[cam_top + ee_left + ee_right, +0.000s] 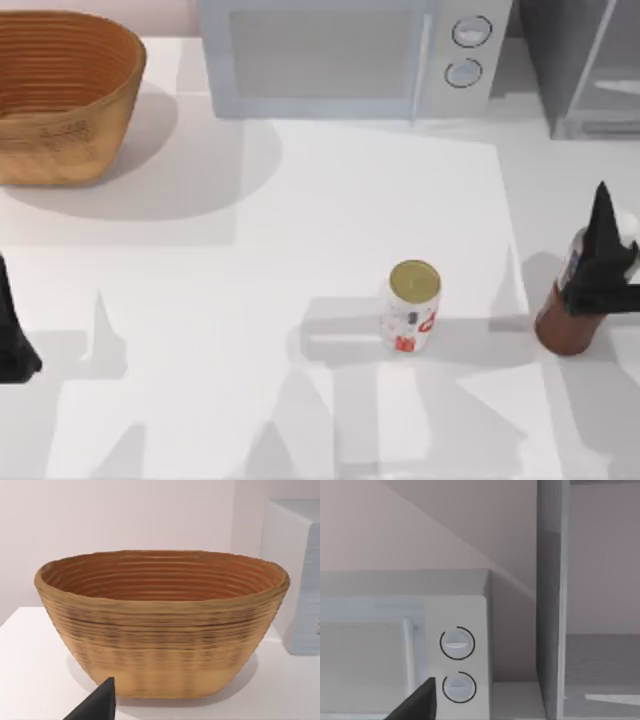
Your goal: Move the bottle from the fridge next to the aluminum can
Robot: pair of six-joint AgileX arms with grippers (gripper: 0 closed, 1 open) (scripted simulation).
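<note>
The bottle (568, 322), reddish-brown with a white cap, stands near the table's right edge, outside the fridge (590, 70) at the back right. My right gripper (603, 268) is in front of the bottle's upper part and hides its neck. The aluminum can (412, 306), white with red marks and a gold top, stands upright in the middle right of the table, about a hand's width left of the bottle. The right wrist view looks toward the fridge (551, 605). My left gripper (12, 345) is parked at the table's left edge.
A pale microwave (330, 55) with two round dials (457, 643) sits at the back centre, left of the fridge. A woven basket (60, 95) stands at the back left and fills the left wrist view as the basket (160, 625). Open table lies between can and basket.
</note>
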